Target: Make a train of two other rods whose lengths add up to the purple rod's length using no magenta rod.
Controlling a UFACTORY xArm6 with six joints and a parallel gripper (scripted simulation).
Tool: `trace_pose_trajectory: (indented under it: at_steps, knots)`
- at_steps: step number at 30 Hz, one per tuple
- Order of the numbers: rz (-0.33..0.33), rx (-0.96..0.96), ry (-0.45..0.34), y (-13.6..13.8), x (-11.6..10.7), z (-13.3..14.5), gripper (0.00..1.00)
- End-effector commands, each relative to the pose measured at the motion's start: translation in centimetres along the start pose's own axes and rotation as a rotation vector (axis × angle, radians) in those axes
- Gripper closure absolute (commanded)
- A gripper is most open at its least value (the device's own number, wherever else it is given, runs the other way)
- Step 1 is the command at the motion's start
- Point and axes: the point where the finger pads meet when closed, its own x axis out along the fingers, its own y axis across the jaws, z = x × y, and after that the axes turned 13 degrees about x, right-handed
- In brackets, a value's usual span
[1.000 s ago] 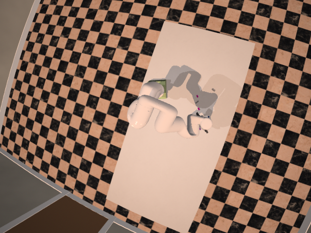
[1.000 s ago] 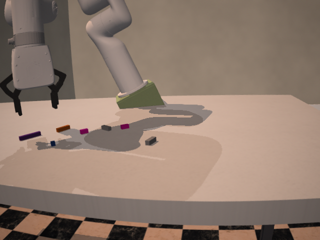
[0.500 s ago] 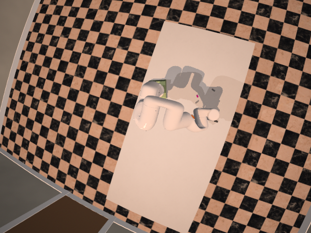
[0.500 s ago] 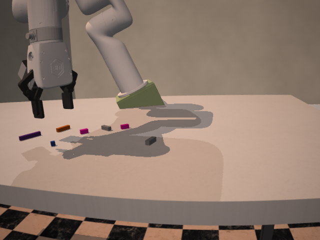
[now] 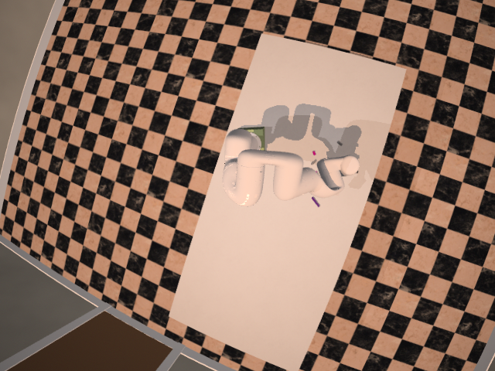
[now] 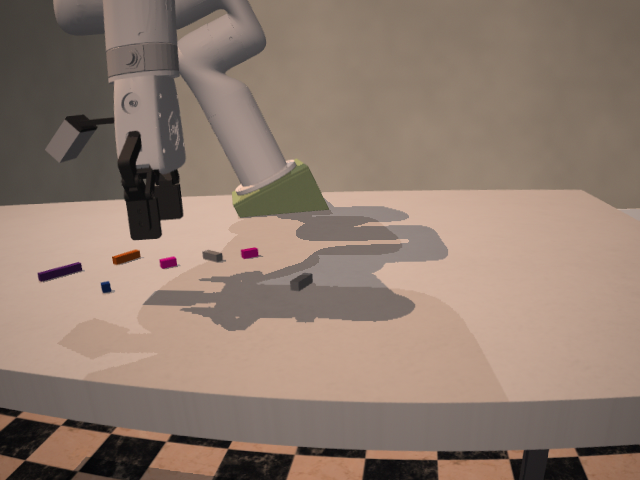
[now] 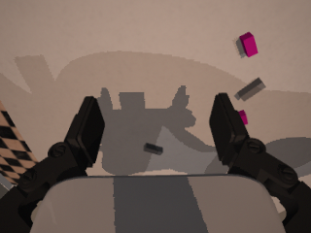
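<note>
Lining up on the dark grey rod (image 5: pixel 339 142) (image 6: pixel 301 282) (image 7: pixel 153 149), likely first pick; two greys make the purple rod's (image 5: pixel 315 202) (image 6: pixel 59 271) length. Fingers (image 6: pixel 156 209) released, spread wide, nothing between them. Target lies flat on the bench (image 5: pixel 255 255) (image 6: pixel 413 356), in arm shadow; in the wrist view it shows low, around 6 o'clock of centre. Second grey rod (image 5: pixel 313 161) (image 6: pixel 212 255) (image 7: pixel 251 88) sits at 2 o'clock of it there, between the two magentas.

To do it well: target's long axis runs roughly 10 to 4 o'clock in the wrist view, while the fingers would close 9 to 3, so nearly end-on. Should turn the wrist about a quarter, centre over the rod, drop straight down, pinch the long sides at mid-length. End-on squeeze could make it skid or twist. Then set it in line with the other grey, ends nearly meeting, well off the magenta rod (image 5: pixel 314 152) (image 6: pixel 249 253) (image 7: pixel 244 117). Probably needs a roomier spot for the train.

Arm (image 5: pixel 288 175) (image 6: pixel 232 113) pose: reaching out from its green base (image 5: pixel 261 135) (image 6: pixel 284 198), wrist bent so the fingers point down at about 6 o'clock in the exterior view, hanging above the bench, not touching any rod. Train not started.
</note>
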Motion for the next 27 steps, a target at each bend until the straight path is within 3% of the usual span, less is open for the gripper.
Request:
trace_pose_trajectory:
  at_steps: [1,2,15,27]
  knots:
    - [0.005,-0.101,-0.003,-0.3,-0.1,1.6,0.00]
    - [0.005,-0.195,-0.002,-0.3,-0.1,3.2,0.00]
    - [0.002,-0.589,0.007,0.3,0.0,9.6,0.00]
    - [0.002,-0.604,0.008,0.3,0.1,9.8,0.00]
